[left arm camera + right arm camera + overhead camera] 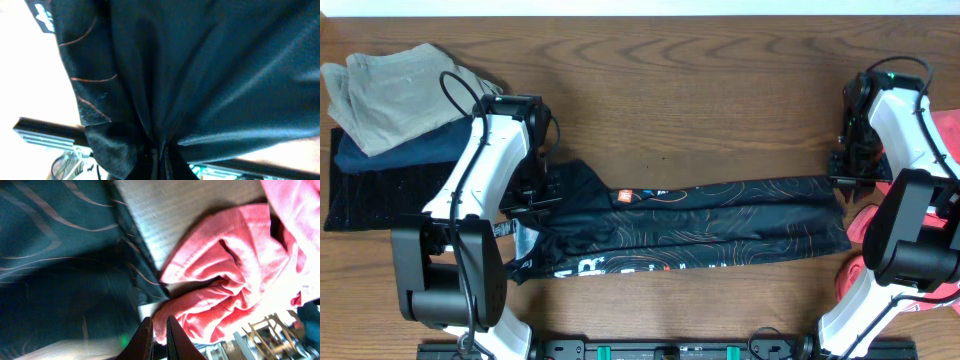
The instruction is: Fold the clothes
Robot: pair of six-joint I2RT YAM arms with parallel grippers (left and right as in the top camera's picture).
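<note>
The black jersey (720, 225) with thin orange contour lines lies stretched in a long band across the table, with an orange logo and white lettering near its left end. My left gripper (545, 190) is shut on the jersey's bunched left end; in the left wrist view the dark cloth (200, 75) fills the frame and gathers into the jaws (160, 155). My right gripper (843, 180) is at the jersey's right end. In the right wrist view its fingers (160, 330) are nearly together with no cloth seen between them, over the jersey's edge (60, 255) and a coral-red garment (235, 270).
A stack of folded clothes, beige (390, 90) over navy (390, 150) over black ribbed (370, 195), sits at the back left. Coral-red garments (865, 225) lie at the right edge by the right arm's base. A black rail (660, 350) runs along the front edge.
</note>
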